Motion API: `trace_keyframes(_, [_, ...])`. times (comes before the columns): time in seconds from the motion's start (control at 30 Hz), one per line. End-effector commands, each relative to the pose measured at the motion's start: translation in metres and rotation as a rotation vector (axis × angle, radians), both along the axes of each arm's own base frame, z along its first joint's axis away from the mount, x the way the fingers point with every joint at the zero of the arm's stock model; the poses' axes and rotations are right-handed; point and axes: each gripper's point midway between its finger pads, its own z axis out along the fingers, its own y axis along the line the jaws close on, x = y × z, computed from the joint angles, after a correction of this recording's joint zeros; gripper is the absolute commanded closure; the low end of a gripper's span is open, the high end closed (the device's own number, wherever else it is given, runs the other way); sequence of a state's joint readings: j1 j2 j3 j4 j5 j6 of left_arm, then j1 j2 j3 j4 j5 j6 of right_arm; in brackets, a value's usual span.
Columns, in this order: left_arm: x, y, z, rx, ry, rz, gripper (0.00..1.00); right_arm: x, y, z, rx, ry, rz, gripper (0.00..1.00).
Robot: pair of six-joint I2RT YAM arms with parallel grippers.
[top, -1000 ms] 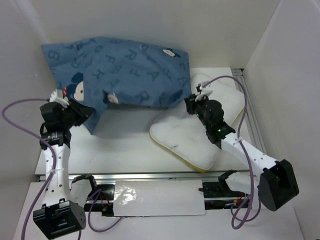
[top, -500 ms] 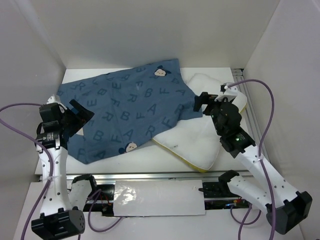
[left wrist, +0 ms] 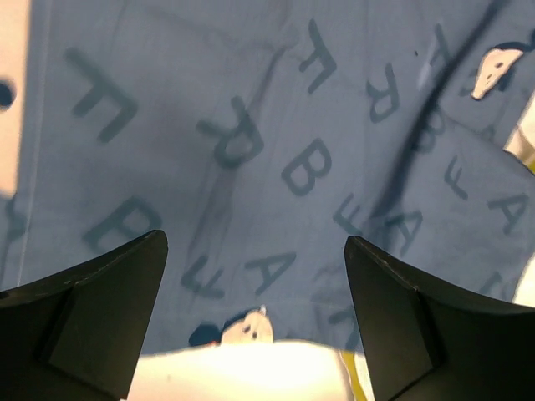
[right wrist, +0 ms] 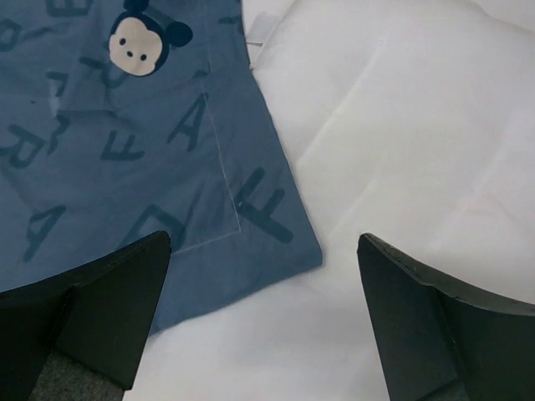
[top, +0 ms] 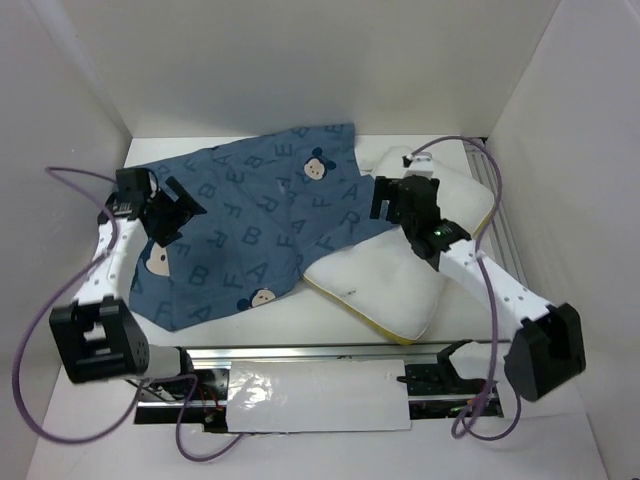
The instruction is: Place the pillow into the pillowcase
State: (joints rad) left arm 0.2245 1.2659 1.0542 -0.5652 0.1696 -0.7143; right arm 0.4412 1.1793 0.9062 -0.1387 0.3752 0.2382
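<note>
I saw the pillowcase (top: 250, 230) spread flat on the counter (top: 290, 320), in the left and middle of the top view. Its long side ran from lower left to upper right. The pillow (top: 410, 285) lay at the right, with the case's right corner on top of it. My right pincer (top: 380, 200) hung wide open over that corner, nearest the pillow. My left pincer (top: 178, 220) was open too, holding nothing, over the case's left end.

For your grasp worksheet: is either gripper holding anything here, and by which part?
Nothing is held. Left gripper and right gripper are both open over the pillowcase.
</note>
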Motion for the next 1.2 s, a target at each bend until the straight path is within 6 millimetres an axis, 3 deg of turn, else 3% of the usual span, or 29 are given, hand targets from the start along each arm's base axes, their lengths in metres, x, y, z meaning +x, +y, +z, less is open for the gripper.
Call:
trace_keyframes(0.0, [0.049,0.004,0.009,0.049,-0.047,-0.006,0.0,0.032,0.01,-0.002,-0.004,0.012,0.017,0.0])
trace_keyframes(0.03, [0.058,0.003,-0.012,0.045,0.018,-0.012,0.0,0.04,0.01,-0.007,-0.011,0.021,0.019,0.0])
trace_keyframes(0.07, [0.073,0.006,-0.004,0.058,0.004,-0.023,0.0,0.047,0.014,-0.012,-0.013,0.037,0.028,0.0])
trace_keyframes(0.1, [0.08,0.009,-0.008,0.062,0.023,-0.017,0.0,0.065,0.019,-0.019,-0.017,0.06,0.028,0.0])
trace_keyframes(0.13, [0.084,0.01,-0.013,0.064,0.05,-0.026,0.0,0.07,0.018,-0.029,-0.028,0.101,0.027,0.0])
trace_keyframes(0.17, [0.098,0.013,-0.003,0.074,0.03,-0.032,0.0,0.077,0.023,-0.034,-0.032,0.123,0.036,0.0])
trace_keyframes(0.2, [0.108,0.01,-0.02,0.074,0.067,-0.052,0.0,0.09,0.033,-0.044,-0.03,0.155,0.061,0.01])
trace_keyframes(0.37, [0.138,0.014,-0.044,0.086,0.11,-0.114,0.0,0.104,0.036,-0.089,-0.079,0.298,0.059,0.06])
trace_keyframes(0.43, [0.151,0.018,-0.044,0.1,0.118,-0.114,0.0,0.106,0.031,-0.103,-0.112,0.341,0.032,0.06])
trace_keyframes(0.47, [0.155,0.019,-0.059,0.093,0.152,-0.116,0.0,0.099,0.028,-0.114,-0.119,0.386,0.026,0.15])
trace_keyframes(0.5, [0.163,0.019,-0.055,0.099,0.137,-0.137,0.0,0.099,0.027,-0.111,-0.127,0.392,0.018,0.24])
trace_keyframes(0.53, [0.164,0.02,-0.06,0.104,0.149,-0.148,0.0,0.1,0.021,-0.112,-0.137,0.406,0.0,0.43])
trace_keyframes(0.57, [0.166,0.02,-0.069,0.105,0.165,-0.156,0.0,0.092,0.012,-0.115,-0.165,0.446,-0.033,0.82])
trace_keyframes(0.6, [0.166,0.021,-0.069,0.111,0.165,-0.163,0.0,0.088,0.008,-0.114,-0.169,0.457,-0.054,0.94])
trace_keyframes(0.63, [0.166,0.021,-0.077,0.115,0.179,-0.174,0.0,0.086,-0.001,-0.101,-0.179,0.432,-0.1,1.0])
trace_keyframes(0.7, [0.173,0.022,-0.077,0.122,0.167,-0.195,0.0,0.075,-0.008,-0.092,-0.18,0.429,-0.124,1.0])
trace_keyframes(0.8, [0.179,0.019,-0.072,0.13,0.138,-0.243,0.0,0.067,-0.038,-0.063,-0.167,0.368,-0.237,1.0])
trace_keyframes(0.83, [0.179,0.018,-0.071,0.129,0.135,-0.257,0.0,0.064,-0.055,-0.047,-0.166,0.334,-0.3,1.0])
trace_keyframes(0.97, [0.169,0.014,-0.067,0.149,0.112,-0.316,0.0,0.054,-0.105,-0.025,-0.151,0.289,-0.459,1.0])
trace_keyframes(1.1, [0.159,0.037,-0.061,0.191,0.12,-0.266,0.0,0.057,-0.129,-0.015,-0.097,0.252,-0.478,1.0])
trace_keyframes(1.17, [0.16,0.055,-0.049,0.191,0.095,-0.23,0.0,0.055,-0.137,-0.022,-0.069,0.271,-0.458,1.0])
